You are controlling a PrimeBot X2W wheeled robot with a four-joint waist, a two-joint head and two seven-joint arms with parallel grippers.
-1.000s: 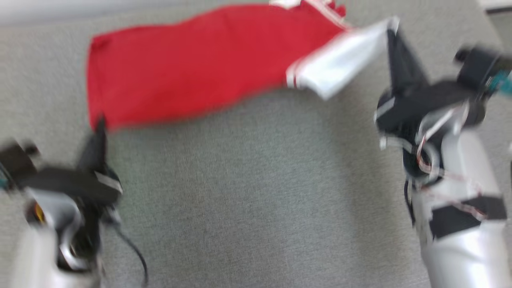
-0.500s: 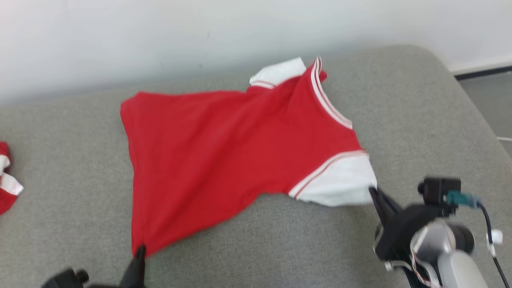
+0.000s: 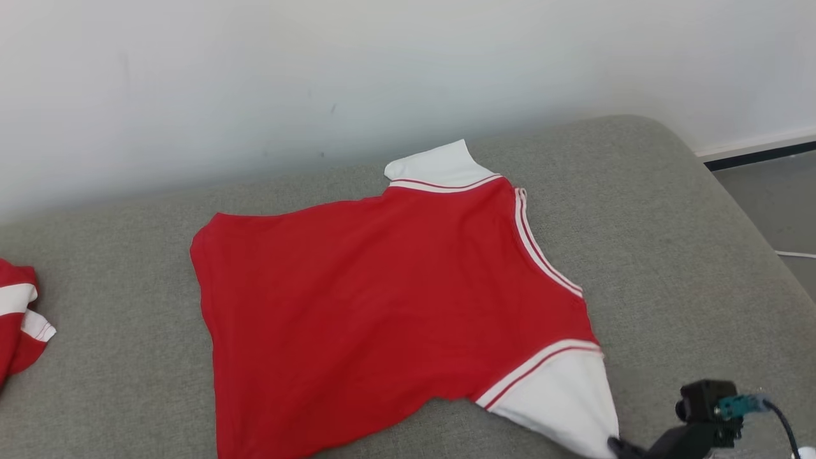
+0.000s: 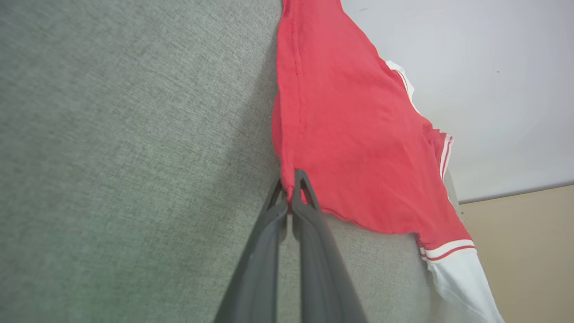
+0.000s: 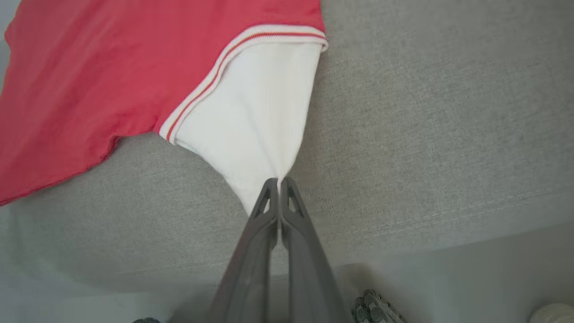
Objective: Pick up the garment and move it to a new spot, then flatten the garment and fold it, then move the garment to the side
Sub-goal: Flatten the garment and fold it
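Observation:
The garment (image 3: 382, 306) is a red shirt with white sleeves, spread across the grey cushion (image 3: 676, 255). My left gripper (image 4: 291, 177) is shut on the red hem corner of the garment (image 4: 358, 134), low against the cushion. My right gripper (image 5: 279, 180) is shut on the tip of the near white sleeve (image 5: 251, 116), which is pulled into a point. In the head view the right gripper (image 3: 613, 441) shows at the bottom right, touching that sleeve (image 3: 561, 401). The far white sleeve (image 3: 440, 167) lies flat near the wall.
A second red and white garment (image 3: 19, 319) lies bunched at the cushion's left edge. A pale wall (image 3: 382, 76) stands close behind the cushion. The cushion's rounded right end drops to the floor (image 3: 778, 204). A black cable (image 3: 781, 421) runs from my right wrist.
The head camera has tilted up, so both grippers slid toward the bottom edge. The garment, stretched narrow between them before, now lies spread wider on the cushion. Both grips are unchanged.

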